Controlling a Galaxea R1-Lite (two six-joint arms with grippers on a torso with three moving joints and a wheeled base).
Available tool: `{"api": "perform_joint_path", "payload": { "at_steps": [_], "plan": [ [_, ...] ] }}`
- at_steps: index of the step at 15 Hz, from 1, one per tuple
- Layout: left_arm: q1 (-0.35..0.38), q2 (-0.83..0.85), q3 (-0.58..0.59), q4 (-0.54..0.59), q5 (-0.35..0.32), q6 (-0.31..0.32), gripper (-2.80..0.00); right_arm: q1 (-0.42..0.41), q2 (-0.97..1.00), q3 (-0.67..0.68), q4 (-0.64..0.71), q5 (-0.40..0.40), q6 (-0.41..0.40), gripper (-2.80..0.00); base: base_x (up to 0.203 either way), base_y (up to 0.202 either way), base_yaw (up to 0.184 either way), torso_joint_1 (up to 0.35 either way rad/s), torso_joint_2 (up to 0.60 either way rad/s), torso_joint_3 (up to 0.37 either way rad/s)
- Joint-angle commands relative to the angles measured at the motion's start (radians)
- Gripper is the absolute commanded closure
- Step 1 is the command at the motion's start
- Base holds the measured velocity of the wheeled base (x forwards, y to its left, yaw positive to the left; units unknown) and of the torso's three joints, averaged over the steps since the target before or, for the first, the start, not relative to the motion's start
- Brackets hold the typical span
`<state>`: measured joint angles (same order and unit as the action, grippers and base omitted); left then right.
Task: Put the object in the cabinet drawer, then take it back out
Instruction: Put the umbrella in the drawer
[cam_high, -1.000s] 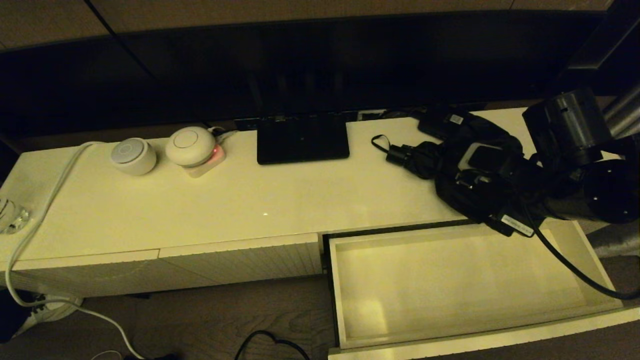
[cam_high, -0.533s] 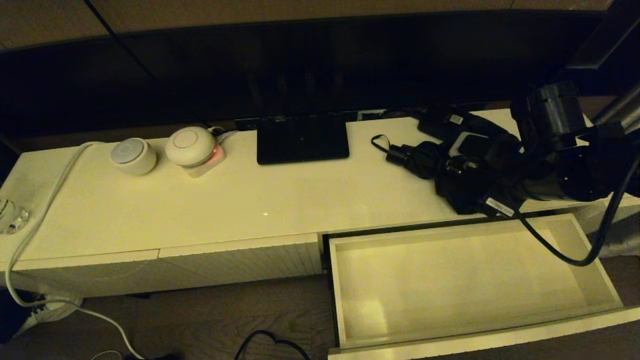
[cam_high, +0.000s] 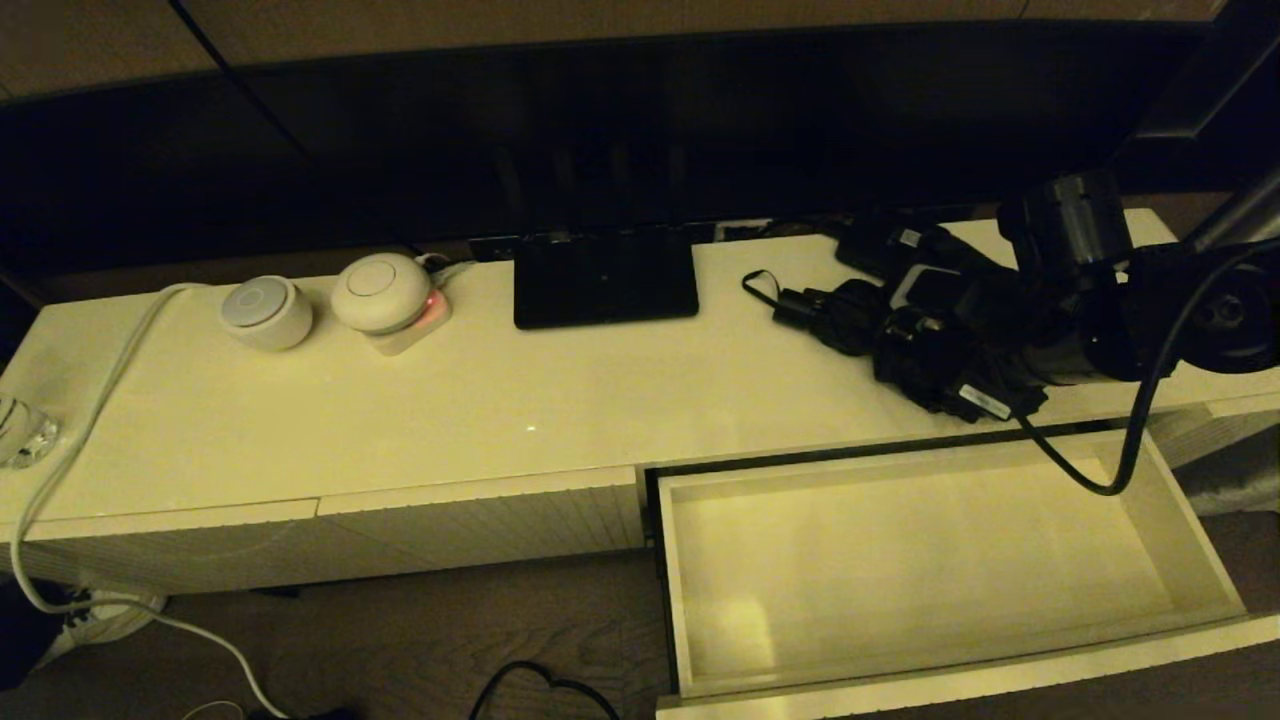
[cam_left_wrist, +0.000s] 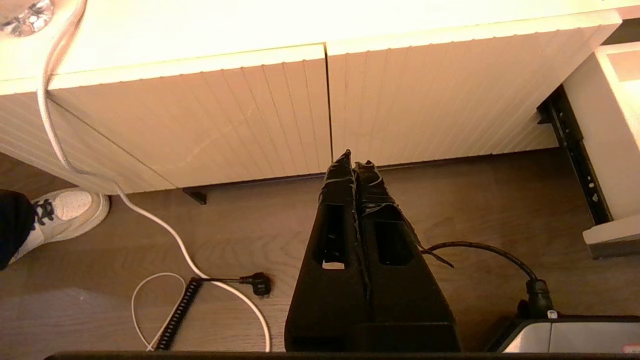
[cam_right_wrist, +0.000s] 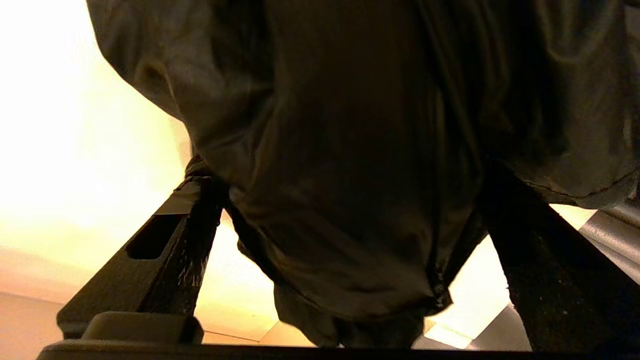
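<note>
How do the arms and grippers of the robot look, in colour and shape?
The right arm is black, built of round cylindrical segments, with a black cable looping below and a white label. The left gripper and right gripper have long, tapering black fingers with slot-shaped openings.

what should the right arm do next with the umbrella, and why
Probably close the jaws. The right gripper has its jaws spread wide on either side of the black folding umbrella's bunchy fabric, which lies on the cabinet top; the cream-white drawer is open and empty.
</note>
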<state>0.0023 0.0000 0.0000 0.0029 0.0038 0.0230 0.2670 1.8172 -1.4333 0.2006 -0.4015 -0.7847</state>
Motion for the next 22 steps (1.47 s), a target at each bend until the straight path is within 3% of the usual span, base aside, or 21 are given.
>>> {"api": "perform_joint_path", "payload": {
  "at_steps": [1,4,6,13,20,22],
  "plan": [
    [0.001,0.0,0.003,0.0,0.001,0.0,0.0,-0.006,0.019,-0.012,0.008,-0.002,-0.005,-2.8,0.0,0.0,0.0,0.0,0.0,0.0],
    [0.001,0.0,0.003,0.0,0.001,0.0,0.0,-0.011,0.027,-0.009,0.012,-0.003,-0.008,-2.8,0.0,0.0,0.0,0.0,0.0,0.0],
    [0.001,0.0,0.003,0.0,0.001,0.0,0.0,-0.012,0.034,-0.01,0.024,-0.002,-0.01,0.0,0.0,0.0,0.0,0.0,0.0,0.0],
    [0.001,0.0,0.003,0.0,0.001,0.0,0.0,-0.016,0.011,0.0,0.129,0.021,-0.029,0.0,0.0,0.0,0.0,0.0,0.0,0.0],
    [0.001,0.0,0.003,0.0,0.001,0.0,0.0,-0.002,-0.076,-0.021,0.128,0.053,-0.039,0.0,0.0,0.0,0.0,0.0,0.0,0.0],
    [0.001,0.0,0.003,0.0,0.001,0.0,0.0,0.006,-0.151,0.003,0.132,0.067,-0.076,0.0,0.0,0.0,0.0,0.0,0.0,0.0]
  ]
}}
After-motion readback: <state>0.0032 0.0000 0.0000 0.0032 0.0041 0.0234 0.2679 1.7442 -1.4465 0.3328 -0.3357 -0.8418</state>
